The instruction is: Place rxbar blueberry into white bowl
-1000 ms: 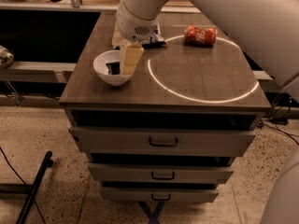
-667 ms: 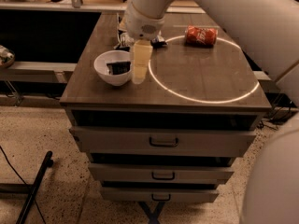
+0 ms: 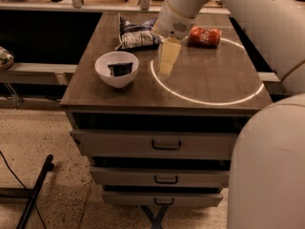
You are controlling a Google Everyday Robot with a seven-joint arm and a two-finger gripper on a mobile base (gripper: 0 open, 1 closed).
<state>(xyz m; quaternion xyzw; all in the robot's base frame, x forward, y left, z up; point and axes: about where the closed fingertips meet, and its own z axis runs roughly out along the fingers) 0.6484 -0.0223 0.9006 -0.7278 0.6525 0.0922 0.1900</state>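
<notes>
The white bowl (image 3: 116, 68) stands on the left part of the wooden table top. The rxbar blueberry (image 3: 120, 69), a small dark bar, lies inside the bowl. My gripper (image 3: 167, 63) hangs from the white arm over the table to the right of the bowl, just above the surface and apart from the bowl. It is empty and its pale fingers (image 3: 170, 49) stand open.
A crinkled blue-and-white chip bag (image 3: 137, 35) lies at the back behind the bowl. A red-orange can (image 3: 205, 36) lies on its side at the back right. A bright ring of light (image 3: 209, 99) marks the table top. Drawers (image 3: 166, 144) sit below.
My gripper has moved right and away from the bowl, from above its rim to over the table's middle. The bar stays in the bowl. The camera view has not shifted.
</notes>
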